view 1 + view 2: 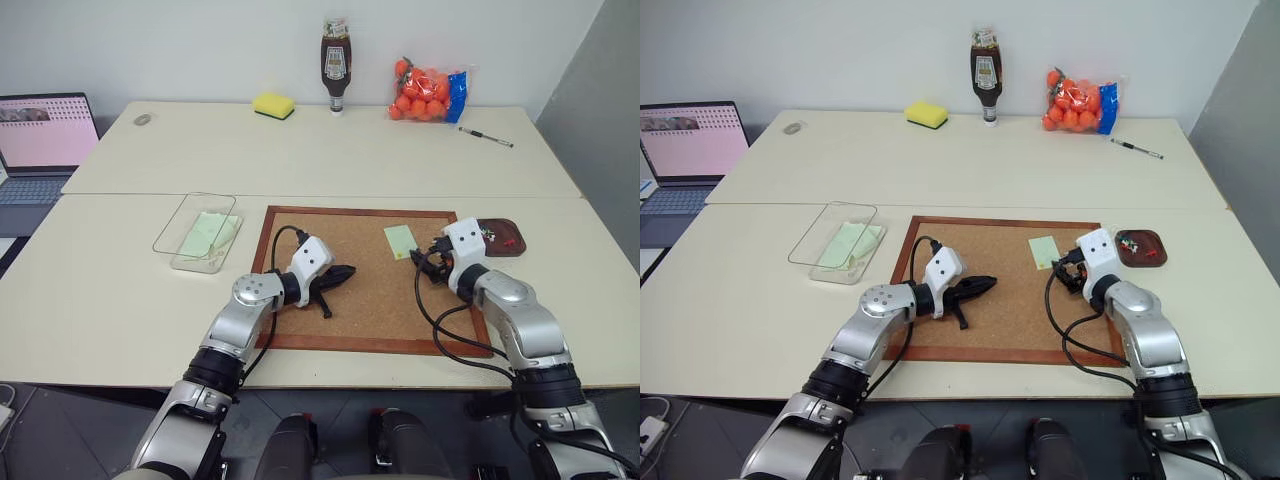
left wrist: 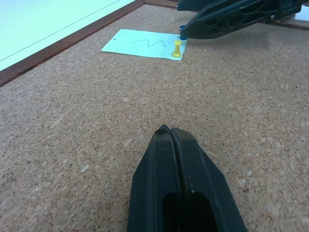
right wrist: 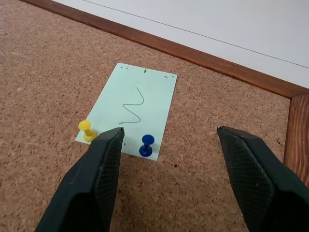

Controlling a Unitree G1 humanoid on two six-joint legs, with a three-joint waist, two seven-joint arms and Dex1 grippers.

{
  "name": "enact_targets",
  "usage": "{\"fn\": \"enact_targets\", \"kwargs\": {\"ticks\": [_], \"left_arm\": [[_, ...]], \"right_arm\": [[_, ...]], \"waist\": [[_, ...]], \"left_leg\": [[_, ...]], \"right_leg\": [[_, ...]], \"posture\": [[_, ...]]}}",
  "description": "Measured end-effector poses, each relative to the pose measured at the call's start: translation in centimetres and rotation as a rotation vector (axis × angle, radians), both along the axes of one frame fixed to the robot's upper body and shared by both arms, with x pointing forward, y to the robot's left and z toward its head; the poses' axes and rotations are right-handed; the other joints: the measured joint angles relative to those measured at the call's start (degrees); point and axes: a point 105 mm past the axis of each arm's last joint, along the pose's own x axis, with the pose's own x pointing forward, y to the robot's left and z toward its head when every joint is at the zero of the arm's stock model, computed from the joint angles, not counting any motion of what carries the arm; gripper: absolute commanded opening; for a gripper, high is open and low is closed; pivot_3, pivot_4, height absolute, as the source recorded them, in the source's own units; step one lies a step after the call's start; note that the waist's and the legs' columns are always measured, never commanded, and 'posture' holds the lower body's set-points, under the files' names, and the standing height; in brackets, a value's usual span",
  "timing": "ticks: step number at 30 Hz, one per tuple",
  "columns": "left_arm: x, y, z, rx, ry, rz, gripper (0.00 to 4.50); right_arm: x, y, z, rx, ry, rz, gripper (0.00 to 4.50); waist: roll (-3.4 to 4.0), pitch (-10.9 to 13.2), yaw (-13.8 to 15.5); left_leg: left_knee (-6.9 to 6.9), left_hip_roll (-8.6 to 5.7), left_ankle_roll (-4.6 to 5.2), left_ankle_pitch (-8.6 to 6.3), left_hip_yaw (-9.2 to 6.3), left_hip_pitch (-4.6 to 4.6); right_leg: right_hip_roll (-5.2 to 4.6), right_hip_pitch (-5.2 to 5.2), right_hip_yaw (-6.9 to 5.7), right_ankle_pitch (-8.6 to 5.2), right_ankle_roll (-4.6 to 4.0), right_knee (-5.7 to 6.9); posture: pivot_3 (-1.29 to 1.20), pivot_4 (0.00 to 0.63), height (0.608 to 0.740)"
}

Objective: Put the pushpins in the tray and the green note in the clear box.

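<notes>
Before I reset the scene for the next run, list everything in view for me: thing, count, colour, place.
Corkboard: one, brown-framed, table centre.
Green note: one, pale green, pinned on corkboard.
Pushpins on note: two, yellow, blue.
Tray: one, dark brown, right of corkboard, holding pins.
Clear box: one, transparent, left of corkboard, mint sheet inside.
Sponge: one, yellow, far side.
Sauce bottle: one, brown, inverted.
Bag of oranges: one.
Pen: one.
Laptop: one, far left.
Left gripper: fingers shut, over corkboard.
Right gripper: fingers open, at note.
</notes>
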Motion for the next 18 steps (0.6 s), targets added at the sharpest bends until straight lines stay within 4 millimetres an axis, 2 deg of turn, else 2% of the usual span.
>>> {"fn": "enact_targets", "kwargs": {"ticks": [3,8,13,18], "left_arm": [[-0.02,0.00,0.01,0.000,-0.001,0.000,0.00],[-0.02,0.00,0.01,0.000,-0.001,0.001,0.00],[-0.01,0.00,0.01,0.000,-0.001,0.001,0.00],[-0.02,0.01,0.01,0.000,-0.001,0.001,0.00]], "right_arm": [[0.05,0.14,-0.22,0.007,0.009,0.002,2.00],[0.10,0.29,-0.35,0.014,0.016,0.009,1.14],[0.00,0.80,-0.46,0.036,0.025,0.028,0.08],[-0.06,1.00,-0.39,0.057,0.028,0.035,0.03]], "waist": [[0.00,0.0,0.0],[0.00,0.0,0.0],[0.00,0.0,0.0],[0.00,0.0,0.0]], "left_leg": [[-0.01,0.00,0.00,0.00,0.00,-0.01],[0.00,0.01,0.00,0.00,-0.01,0.00],[0.00,0.00,0.00,0.00,0.00,0.00],[-0.01,0.01,0.00,0.00,-0.01,0.00]], "right_leg": [[0.00,-0.01,0.00,0.00,0.00,0.00],[0.00,-0.01,0.00,0.00,0.00,0.01],[0.00,-0.01,0.00,0.00,0.00,0.00],[0.00,-0.01,0.00,0.00,0.00,0.00]], "posture": [[0.00,0.150,0.740],[0.00,0.150,0.740],[0.00,0.150,0.740],[0.00,0.150,0.740]]}}
